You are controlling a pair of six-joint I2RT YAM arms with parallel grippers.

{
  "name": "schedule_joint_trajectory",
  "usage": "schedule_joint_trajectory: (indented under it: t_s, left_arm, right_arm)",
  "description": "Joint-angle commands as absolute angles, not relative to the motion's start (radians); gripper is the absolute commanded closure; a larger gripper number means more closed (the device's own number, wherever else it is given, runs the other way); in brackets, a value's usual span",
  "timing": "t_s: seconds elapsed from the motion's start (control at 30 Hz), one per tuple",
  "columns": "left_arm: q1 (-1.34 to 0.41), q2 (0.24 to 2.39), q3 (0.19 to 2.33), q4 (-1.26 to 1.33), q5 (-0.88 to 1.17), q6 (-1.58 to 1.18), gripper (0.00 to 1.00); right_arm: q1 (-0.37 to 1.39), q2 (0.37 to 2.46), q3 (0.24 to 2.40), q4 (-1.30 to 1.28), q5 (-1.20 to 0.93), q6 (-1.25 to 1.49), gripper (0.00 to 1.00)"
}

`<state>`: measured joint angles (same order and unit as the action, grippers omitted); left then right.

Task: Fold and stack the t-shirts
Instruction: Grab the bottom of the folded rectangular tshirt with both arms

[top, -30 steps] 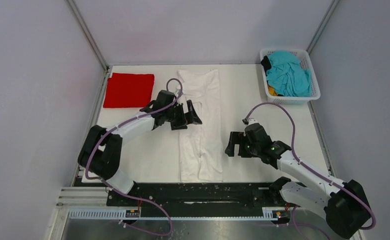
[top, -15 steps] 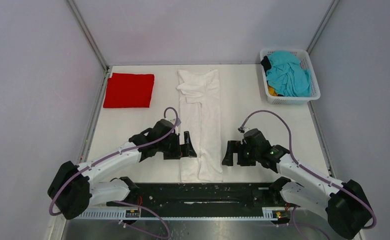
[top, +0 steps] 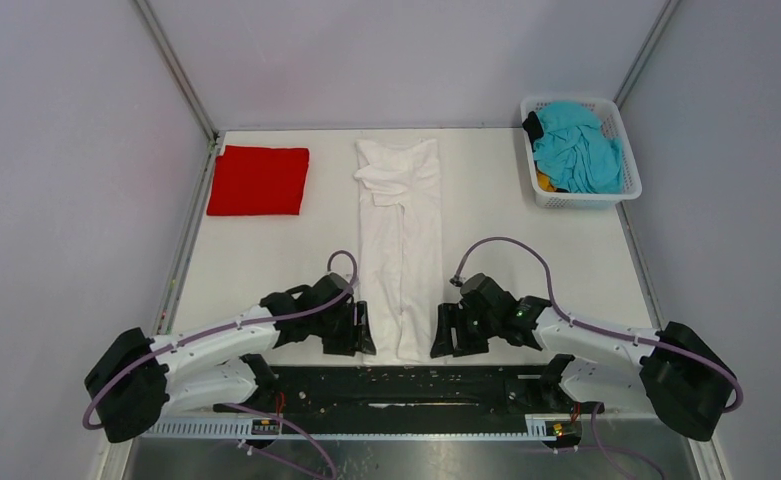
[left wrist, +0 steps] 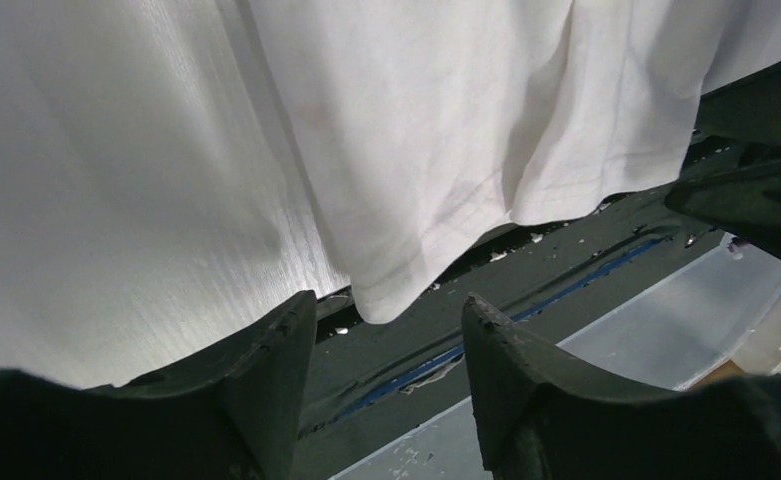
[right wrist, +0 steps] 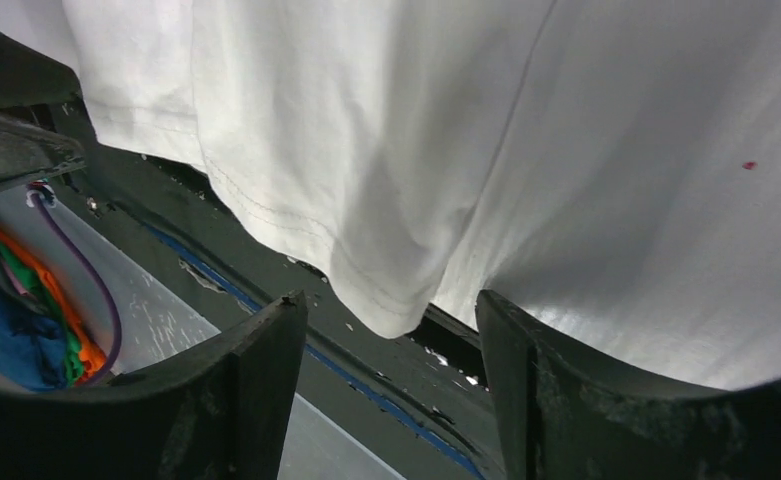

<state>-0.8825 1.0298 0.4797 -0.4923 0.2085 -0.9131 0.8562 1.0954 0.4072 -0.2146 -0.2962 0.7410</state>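
Note:
The white t-shirt (top: 402,240) lies folded into a long narrow strip down the middle of the table, its hem at the near edge. A folded red t-shirt (top: 258,180) lies at the back left. My left gripper (top: 362,332) is open beside the hem's left corner, which hangs just beyond its fingertips in the left wrist view (left wrist: 391,295). My right gripper (top: 440,336) is open beside the hem's right corner, which shows in the right wrist view (right wrist: 386,305). Neither gripper holds cloth.
A white basket (top: 628,165) at the back right holds teal (top: 576,148), orange and dark shirts. A black rail (top: 406,385) runs along the near table edge under the hem. Grey walls close in the table on three sides.
Both arms have swung down the table from beside the shirt's middle to its near hem corners. The left arm moved the farthest. The shirt has not moved.

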Motion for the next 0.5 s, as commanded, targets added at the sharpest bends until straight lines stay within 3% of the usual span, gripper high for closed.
schedule_joint_trajectory:
  t_s: [0.0,0.13,0.2,0.23,0.37,0.47]
  left_arm:
    - [-0.913,1.076,0.454,-0.409,0.191,-0.937,0.46]
    - [-0.932,1.128,0.437,-0.378,0.196,-0.948,0.51]
    - [-0.939,1.145,0.433,-0.377,0.192,-0.951,0.61]
    - [-0.940,1.151,0.430,-0.378,0.190,-0.951,0.72]
    - [-0.940,1.157,0.419,-0.386,0.171,-0.957,1.00]
    - [-0.940,1.149,0.425,-0.421,0.151,-0.954,1.00]
  right_arm:
    - [0.880,1.146,0.403,-0.162,-0.325,0.798,0.30]
    - [0.889,1.181,0.394,-0.131,-0.315,0.818,0.33]
    - [0.890,1.199,0.389,-0.121,-0.315,0.825,0.35]
    - [0.890,1.208,0.388,-0.117,-0.316,0.828,0.36]
    - [0.890,1.231,0.383,-0.117,-0.307,0.834,0.50]
    - [0.890,1.224,0.381,-0.157,-0.298,0.832,0.71]
